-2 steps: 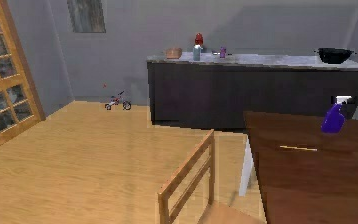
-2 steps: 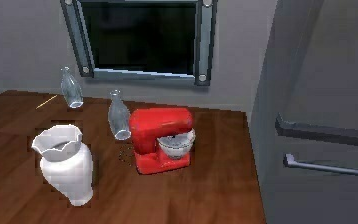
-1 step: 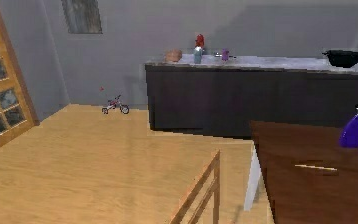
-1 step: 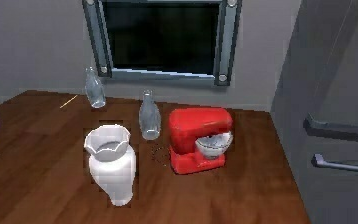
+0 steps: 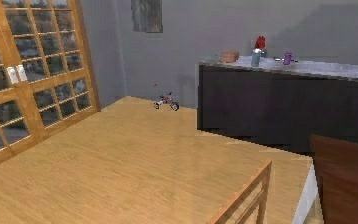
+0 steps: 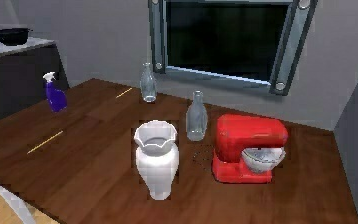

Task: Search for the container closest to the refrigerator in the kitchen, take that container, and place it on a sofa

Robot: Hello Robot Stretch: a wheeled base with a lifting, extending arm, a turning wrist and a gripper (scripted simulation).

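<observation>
- gripper: cannot tell whether it is grasping anything or released.
- arm side view, lower centre: white vase (image 6: 157,158) on a dark wooden tabletop (image 6: 87,140); red stand mixer (image 6: 245,148) just beside it, to the right.
- mid frame: glass bottle (image 6: 195,116) behind both; second bottle (image 6: 148,82) farther up; blue spray bottle (image 6: 54,92) at left.
- task's container: cannot tell which of these vessels it is.
- forward view, centre: toy tricycle (image 5: 166,101) on the floor near a dark counter (image 5: 277,100).

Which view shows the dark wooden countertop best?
The arm side view: the dark wooden countertop spreads across it, holding a white vase and red stand mixer. The forward view catches what seems its corner at the right edge.
</observation>
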